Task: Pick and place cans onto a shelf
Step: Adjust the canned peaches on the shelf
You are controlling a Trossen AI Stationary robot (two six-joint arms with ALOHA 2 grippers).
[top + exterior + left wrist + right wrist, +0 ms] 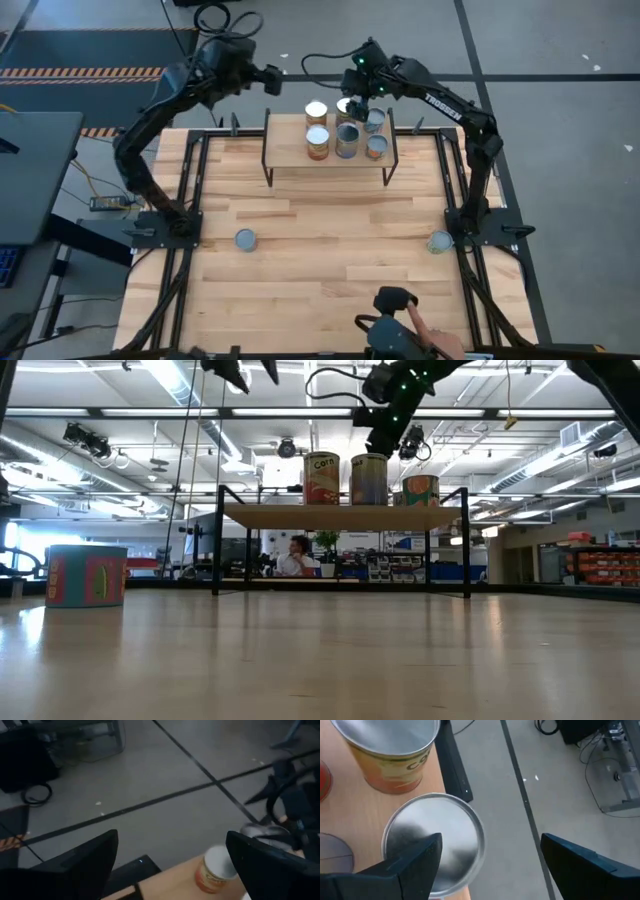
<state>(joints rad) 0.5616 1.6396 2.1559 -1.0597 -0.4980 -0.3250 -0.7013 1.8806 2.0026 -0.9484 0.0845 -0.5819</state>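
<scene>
The light-wood shelf (pixel 290 155) stands at the table's far edge on black legs and carries several cans (pixel 317 140), orange, green and blue-grey, standing upright. My right gripper (pixel 352 103) is open just above the shelf's far edge. Below it stands a silver-topped can (pixel 432 840), next to an orange corn can (pixel 390 750); most of the gap between the fingers (pixel 490 865) lies past the shelf's edge. My left gripper (pixel 272 80) is open and empty, raised beyond the shelf's far left corner. Two more cans (pixel 245 239) (pixel 438 241) stand on the tabletop.
A person's hand (pixel 430 335) and a dark device (pixel 395 300) are at the table's near edge. The low view shows the shelf (pixel 330 517) with three cans in front, one can (pixel 88 575) on the table at left, and a person (pixel 295 557) far behind.
</scene>
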